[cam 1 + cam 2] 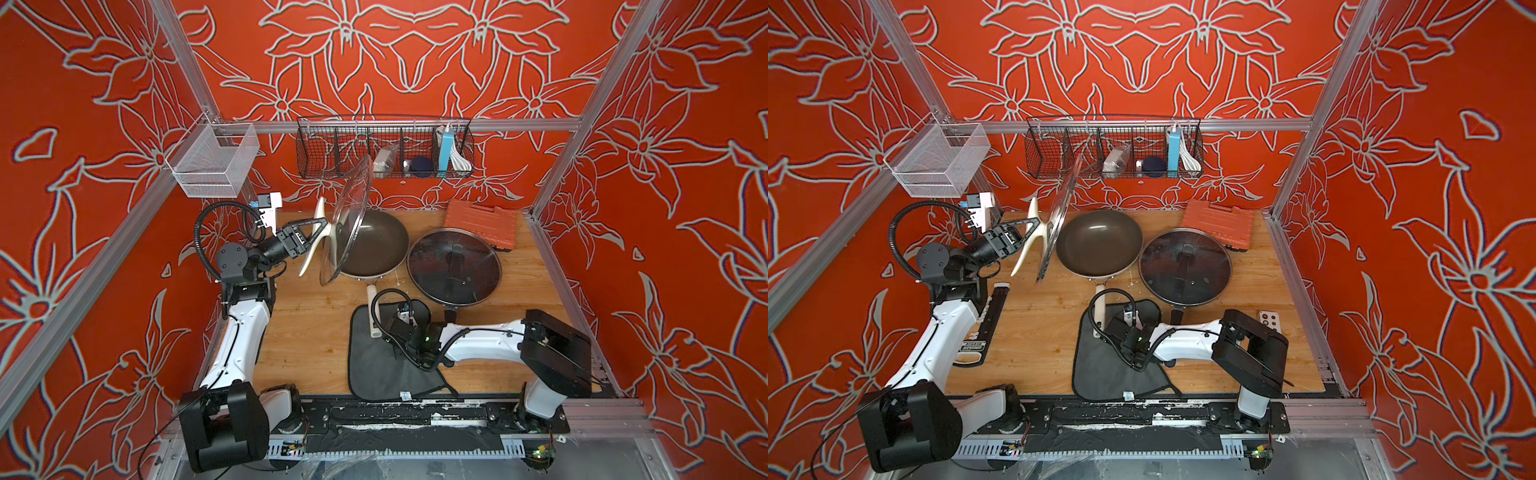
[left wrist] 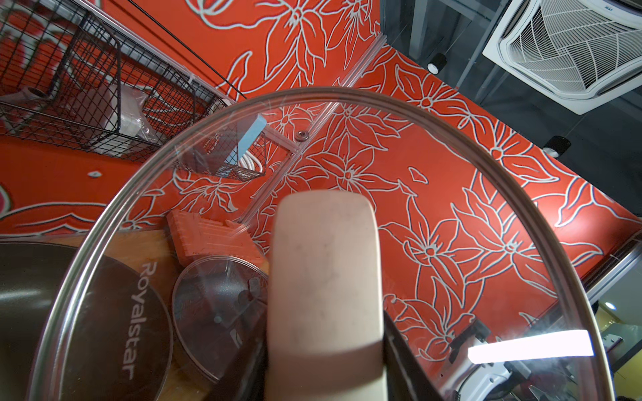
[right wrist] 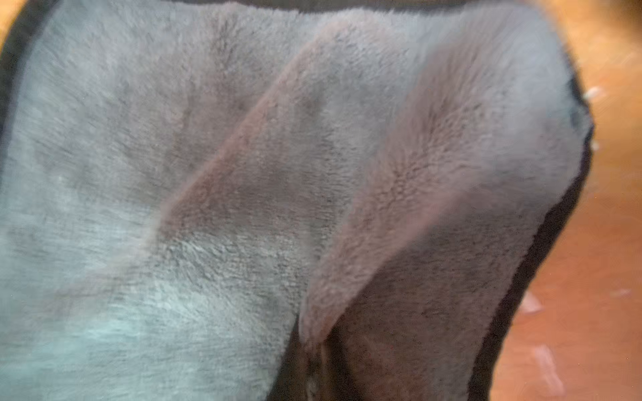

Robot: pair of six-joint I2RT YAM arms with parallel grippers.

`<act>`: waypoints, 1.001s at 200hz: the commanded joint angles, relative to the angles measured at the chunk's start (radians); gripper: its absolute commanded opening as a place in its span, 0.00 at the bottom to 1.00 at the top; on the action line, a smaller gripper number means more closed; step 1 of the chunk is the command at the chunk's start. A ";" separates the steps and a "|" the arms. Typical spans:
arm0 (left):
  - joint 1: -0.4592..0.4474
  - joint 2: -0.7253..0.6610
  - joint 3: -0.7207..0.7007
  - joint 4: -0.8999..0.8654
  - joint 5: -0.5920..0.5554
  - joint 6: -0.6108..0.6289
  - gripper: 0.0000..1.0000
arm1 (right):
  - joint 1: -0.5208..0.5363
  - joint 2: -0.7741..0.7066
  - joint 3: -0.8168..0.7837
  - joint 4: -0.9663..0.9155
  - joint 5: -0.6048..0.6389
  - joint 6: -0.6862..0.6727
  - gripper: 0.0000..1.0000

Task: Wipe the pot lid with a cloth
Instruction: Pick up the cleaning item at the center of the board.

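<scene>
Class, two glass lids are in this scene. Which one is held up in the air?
The pot lid with the cream-white bar handle: the left tool grips that handle, holding the lid up on edge. The black-handled lid lies flat, untouched.

In both top views the right gripper hides its own jaws; its wrist view shows blurred cloth and some of the wooden table. The pot lid runs off the left wrist view (handle too).

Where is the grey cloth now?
In both top views the cloth lies on the wooden table near its front edge, below the right arm, the frying pan's handle overlapping its far side.
</scene>
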 commanded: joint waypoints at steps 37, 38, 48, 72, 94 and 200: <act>0.001 -0.062 -0.094 0.314 -0.223 -0.028 0.00 | 0.006 -0.108 -0.020 -0.180 -0.004 -0.017 0.00; 0.001 -0.062 -0.096 0.317 -0.226 -0.030 0.00 | 0.007 -0.111 -0.019 -0.182 -0.002 -0.019 0.00; 0.000 -0.062 -0.118 0.352 -0.241 -0.037 0.00 | 0.005 -0.148 -0.015 -0.196 0.014 -0.036 0.00; 0.002 -0.074 -0.167 0.407 -0.284 -0.033 0.00 | -0.001 -0.238 0.008 -0.233 0.059 -0.085 0.00; 0.001 -0.091 -0.191 0.402 -0.303 -0.018 0.00 | -0.022 -0.308 0.045 -0.292 0.102 -0.133 0.00; 0.001 -0.077 -0.252 0.434 -0.343 -0.182 0.00 | -0.210 -0.634 0.097 -0.064 -0.054 -0.479 0.00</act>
